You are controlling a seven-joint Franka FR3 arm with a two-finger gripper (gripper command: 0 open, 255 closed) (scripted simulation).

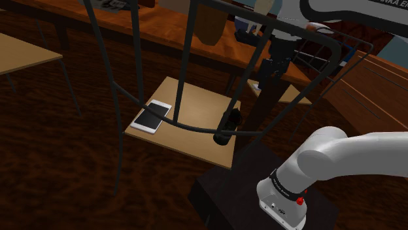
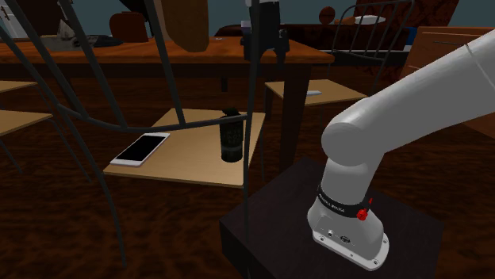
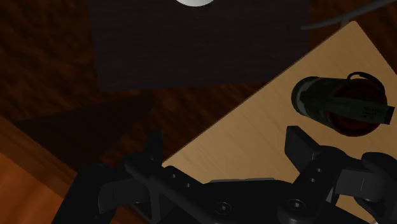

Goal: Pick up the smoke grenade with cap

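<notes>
The smoke grenade (image 1: 229, 123) is a dark olive can with a black cap and lever. It stands upright near the corner of a small light wooden table (image 1: 196, 137), on the side toward my stand. In the second exterior view the grenade (image 2: 231, 136) stands to the right of a phone. My black gripper (image 1: 269, 76) hangs well above the table, higher than the grenade (image 3: 337, 102) and off to one side of it. In the wrist view the gripper (image 3: 227, 145) is open, with only tabletop between the fingers (image 3: 301, 145). The gripper (image 2: 266, 49) also shows high in the second exterior view.
A white phone with a black screen (image 1: 152, 116) lies on the same table. Thin dark metal chair bars (image 1: 186, 72) cross in front of the table. A long brown wooden table (image 1: 176, 29) runs behind. My dark stand (image 1: 242, 189) sits beside the small table.
</notes>
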